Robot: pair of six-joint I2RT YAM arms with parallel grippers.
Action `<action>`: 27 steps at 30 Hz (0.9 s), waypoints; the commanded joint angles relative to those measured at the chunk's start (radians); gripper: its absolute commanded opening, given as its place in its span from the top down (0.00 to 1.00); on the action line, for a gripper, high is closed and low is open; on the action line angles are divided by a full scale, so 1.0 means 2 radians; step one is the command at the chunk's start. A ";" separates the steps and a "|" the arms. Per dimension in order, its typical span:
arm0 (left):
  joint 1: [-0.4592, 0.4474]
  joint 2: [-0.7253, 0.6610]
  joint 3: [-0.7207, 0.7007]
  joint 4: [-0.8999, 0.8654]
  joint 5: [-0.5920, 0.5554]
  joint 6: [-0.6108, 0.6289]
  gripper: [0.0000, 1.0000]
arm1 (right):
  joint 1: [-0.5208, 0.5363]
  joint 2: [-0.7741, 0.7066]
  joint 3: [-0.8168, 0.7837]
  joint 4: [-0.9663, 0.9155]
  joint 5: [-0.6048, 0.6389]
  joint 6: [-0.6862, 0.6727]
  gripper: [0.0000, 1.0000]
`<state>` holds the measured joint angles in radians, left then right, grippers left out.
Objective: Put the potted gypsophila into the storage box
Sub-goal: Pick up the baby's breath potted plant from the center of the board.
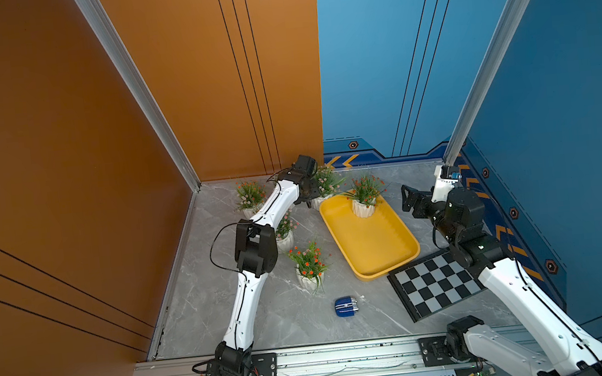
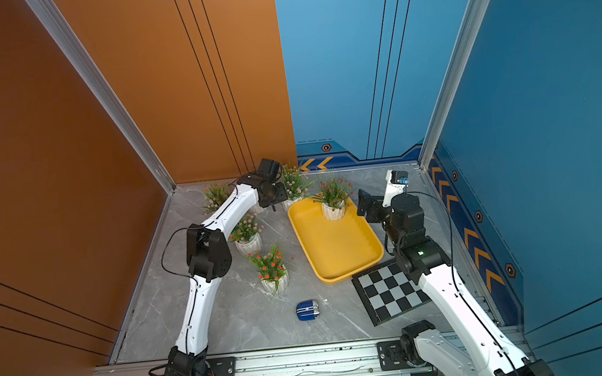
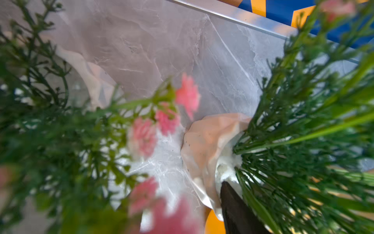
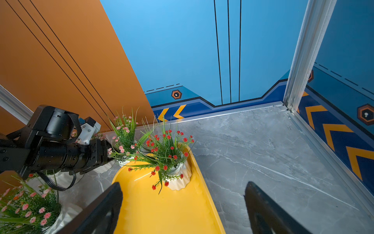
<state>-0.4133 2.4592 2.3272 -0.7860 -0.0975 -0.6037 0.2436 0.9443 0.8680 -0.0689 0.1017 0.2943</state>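
The yellow storage box (image 1: 372, 242) (image 2: 335, 246) (image 4: 168, 208) lies at mid-table. One potted gypsophila with red blooms (image 1: 363, 209) (image 4: 178, 176) stands in its far end. A pink-flowered potted gypsophila (image 1: 325, 182) (image 2: 293, 184) (image 4: 125, 133) stands on the table just behind the box's far left corner. My left gripper (image 1: 307, 195) (image 2: 274, 195) reaches into it from the left. In the left wrist view one dark finger (image 3: 234, 206) lies against the white pot's rim (image 3: 206, 145), and blossoms hide the other finger. My right gripper (image 1: 408, 201) (image 4: 183, 184) hangs open over the box's right rim, holding nothing.
Four more white pots stand left of the box: far left (image 1: 249, 197), behind the left gripper, under the left arm (image 1: 284, 237), and a red-flowered one nearer (image 1: 309, 271). A black-and-grey checkered board (image 1: 436, 283) touches the box's near right corner. A small blue object (image 1: 345, 307) lies in front.
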 commanded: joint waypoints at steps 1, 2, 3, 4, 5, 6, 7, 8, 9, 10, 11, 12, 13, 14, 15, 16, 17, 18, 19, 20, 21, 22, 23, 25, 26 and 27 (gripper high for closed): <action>0.001 0.024 0.020 -0.019 -0.018 0.006 0.44 | -0.003 0.000 -0.004 -0.012 -0.003 -0.004 0.05; 0.000 0.029 0.026 -0.022 -0.021 0.007 0.45 | -0.003 0.000 -0.005 -0.014 -0.002 -0.004 0.05; -0.001 0.035 0.031 -0.026 -0.023 0.008 0.48 | -0.003 0.000 -0.005 -0.016 -0.001 -0.003 0.05; -0.003 0.039 0.036 -0.028 -0.022 0.010 0.52 | -0.003 0.000 -0.005 -0.019 0.000 -0.002 0.05; -0.004 0.043 0.041 -0.031 -0.021 0.012 0.56 | -0.004 0.000 -0.005 -0.021 0.000 -0.002 0.05; -0.005 0.046 0.044 -0.032 -0.020 0.015 0.60 | -0.004 0.001 -0.006 -0.024 0.000 -0.001 0.05; -0.006 0.048 0.045 -0.033 -0.020 0.018 0.63 | -0.004 0.001 -0.006 -0.026 0.000 -0.001 0.05; -0.007 0.050 0.045 -0.034 -0.021 0.019 0.66 | -0.004 0.002 -0.006 -0.029 0.001 -0.001 0.05; -0.007 0.051 0.045 -0.034 -0.019 0.019 0.69 | -0.004 0.002 -0.006 -0.032 0.003 0.000 0.05; -0.007 0.052 0.045 -0.034 -0.018 0.020 0.72 | -0.004 0.001 -0.006 -0.034 0.004 0.001 0.05; -0.007 0.052 0.044 -0.035 -0.017 0.020 0.74 | -0.004 0.001 -0.006 -0.037 0.006 0.003 0.05; -0.007 0.052 0.043 -0.034 -0.013 0.020 0.77 | -0.004 0.000 -0.006 -0.040 0.009 0.003 0.05; -0.007 0.051 0.044 -0.034 -0.011 0.020 0.81 | -0.004 -0.001 -0.006 -0.040 0.010 0.005 0.05; -0.007 0.050 0.043 -0.035 -0.009 0.020 0.84 | -0.004 -0.002 -0.007 -0.042 0.012 0.007 0.05; -0.007 0.048 0.043 -0.034 -0.007 0.020 0.88 | -0.004 -0.003 -0.007 -0.043 0.013 0.008 0.05; -0.007 0.046 0.043 -0.034 -0.004 0.018 0.92 | -0.004 -0.003 -0.007 -0.044 0.013 0.009 0.05; -0.007 0.043 0.044 -0.034 -0.003 0.019 0.96 | -0.004 -0.004 -0.006 -0.045 0.013 0.012 0.05; -0.007 0.039 0.044 -0.035 -0.003 0.019 0.99 | -0.004 -0.004 -0.006 -0.046 0.012 0.014 0.05; -0.007 0.035 0.044 -0.034 -0.002 0.018 1.00 | -0.003 -0.005 -0.005 -0.047 0.013 0.015 0.05; -0.007 0.031 0.045 -0.034 -0.002 0.019 1.00 | -0.004 -0.007 -0.005 -0.047 0.012 0.017 0.05; -0.006 0.026 0.045 -0.034 -0.002 0.021 1.00 | -0.003 -0.007 -0.005 -0.048 0.011 0.019 0.05; -0.006 0.022 0.046 -0.034 -0.002 0.022 1.00 | -0.002 -0.009 -0.005 -0.049 0.010 0.020 0.05; -0.006 0.016 0.046 -0.033 -0.003 0.024 1.00 | -0.002 -0.010 -0.005 -0.051 0.010 0.021 0.05; -0.004 0.003 0.043 -0.034 -0.009 0.026 1.00 | 0.000 -0.014 -0.006 -0.053 0.009 0.022 0.05; -0.003 -0.004 0.041 -0.034 -0.014 0.027 1.00 | 0.002 -0.016 -0.006 -0.054 0.009 0.022 0.05; -0.001 -0.010 0.041 -0.034 -0.016 0.030 1.00 | 0.002 -0.018 -0.006 -0.056 0.009 0.021 0.05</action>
<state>-0.4252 2.5217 2.4145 -0.8051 -0.1154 -0.5652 0.2428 0.9367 0.8680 -0.1497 0.1097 0.3210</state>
